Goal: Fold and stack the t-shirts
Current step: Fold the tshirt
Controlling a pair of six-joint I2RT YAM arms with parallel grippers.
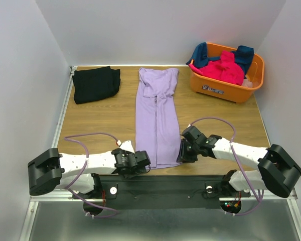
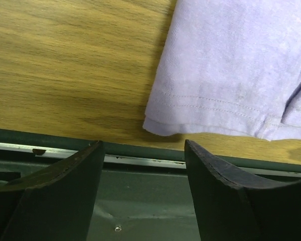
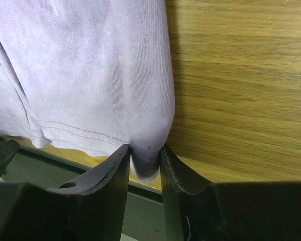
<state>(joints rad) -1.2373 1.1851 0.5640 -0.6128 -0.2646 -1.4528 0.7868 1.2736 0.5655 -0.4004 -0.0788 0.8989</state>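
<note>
Lavender shirt lies as a long narrow strip down the middle of the tabletop, with its collar end far from me and its hem at the near edge. My right fingers are part open around the near right hem corner, with the cloth bunched between them. My left fingers stand apart with nothing in the gap; the near left hem corner lies flat just beyond their tips. A black shirt sits folded at the far left corner. At the far right, an orange basket holds a pink shirt and a teal shirt.
</note>
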